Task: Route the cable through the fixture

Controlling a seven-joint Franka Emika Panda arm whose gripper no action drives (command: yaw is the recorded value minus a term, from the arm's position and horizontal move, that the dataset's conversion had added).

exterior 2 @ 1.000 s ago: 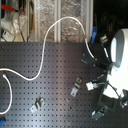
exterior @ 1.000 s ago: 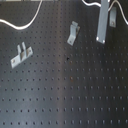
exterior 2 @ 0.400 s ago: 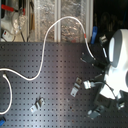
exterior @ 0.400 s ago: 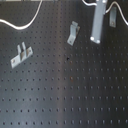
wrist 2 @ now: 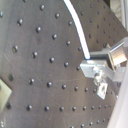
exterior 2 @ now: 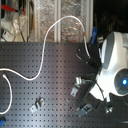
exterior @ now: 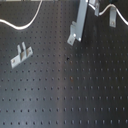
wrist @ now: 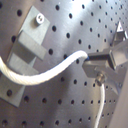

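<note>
The gripper is pinching the white cable, which trails from its fingertips across the slim metal fixture just ahead. Judging from the blurry first wrist view, the cable seems to lie over the bracket rather than seated in it, so the routing is probably still unfinished.

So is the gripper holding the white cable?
Yes, in the first wrist view the gripper pinches the cable, which curves past the fixture.

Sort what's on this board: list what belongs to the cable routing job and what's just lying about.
Job:
- cable
- fixture
- gripper, holding the cable

Lying about:
- two-prong bracket
- upright clip
</note>
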